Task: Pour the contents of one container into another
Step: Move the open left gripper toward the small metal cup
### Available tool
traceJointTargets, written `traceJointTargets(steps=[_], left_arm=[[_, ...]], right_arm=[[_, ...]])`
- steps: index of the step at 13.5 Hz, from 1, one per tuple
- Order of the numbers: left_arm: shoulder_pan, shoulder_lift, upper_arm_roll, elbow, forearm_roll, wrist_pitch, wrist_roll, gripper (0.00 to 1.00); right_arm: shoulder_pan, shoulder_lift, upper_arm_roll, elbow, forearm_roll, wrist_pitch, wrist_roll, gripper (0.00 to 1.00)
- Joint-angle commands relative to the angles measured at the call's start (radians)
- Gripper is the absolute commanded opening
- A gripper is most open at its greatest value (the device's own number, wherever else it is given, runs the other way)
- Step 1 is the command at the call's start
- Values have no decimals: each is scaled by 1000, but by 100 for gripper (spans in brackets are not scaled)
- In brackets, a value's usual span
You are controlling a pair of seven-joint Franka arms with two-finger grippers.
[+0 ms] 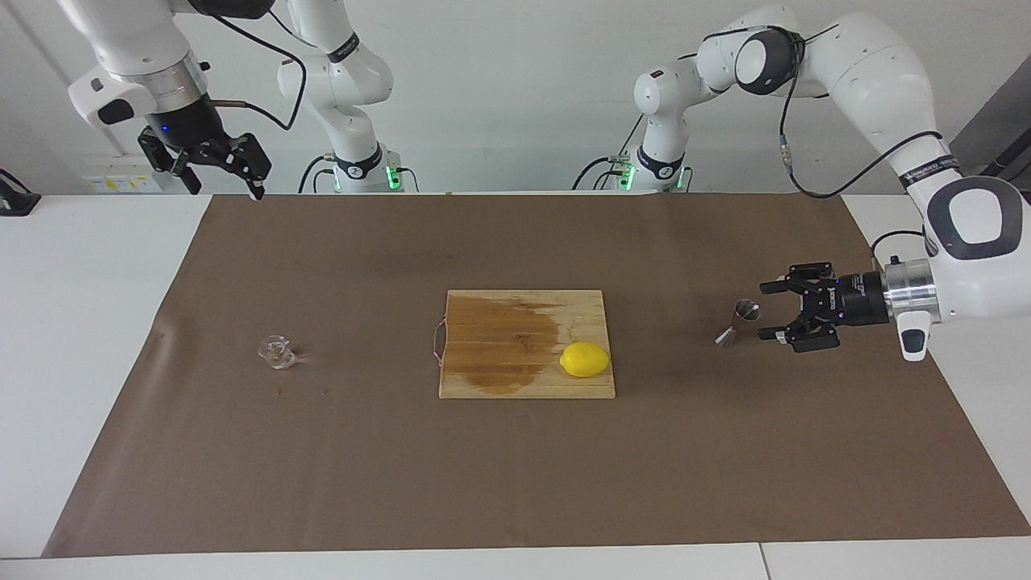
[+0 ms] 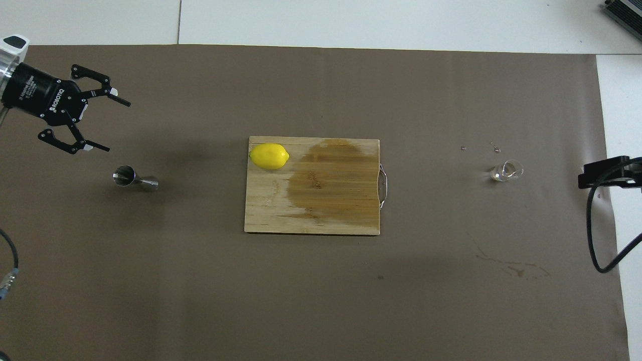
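Note:
The small clear glass vessel [image 1: 278,352] [image 2: 506,171] stands on the brown mat toward the right arm's end. The steel hourglass jigger [image 1: 737,322] [image 2: 133,179] stands on the mat toward the left arm's end. My left gripper [image 1: 763,310] [image 2: 117,126] hangs well above the mat near the jigger. Its fingers are open, point at the jigger and hold nothing. My right gripper [image 1: 225,184] waits open and empty, high over the mat's right edge, well away from the glass vessel.
A wooden cutting board [image 1: 580,310] [image 2: 266,210] with a dark wet patch lies mid-table between the two containers. A yellow lemon [image 1: 585,359] [image 2: 269,156] sits on the board's corner. Small spill marks [image 2: 516,268] dot the mat near the right arm's end.

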Motion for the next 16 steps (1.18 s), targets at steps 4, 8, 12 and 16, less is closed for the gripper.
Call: traceJointTargets(steps=[4,8,12,16], left_arm=[[-95,-36,166,-57,-162,-24,-27,100],[-76,-52,173,-125,-245,-20,-37,100],[-10,-68,178,-190,-279,-23,-32,100],[30,-108,180,-300,-308,-15,-14,100]], right_arm=[[-2,-14,1,-12,23,-3,9,100],[-2,-14,1,-12,23,-1,9,100],[-4,-14,1,-12,23,-3,7,100],[-4,-14,1,-12,23,-3,7,100]])
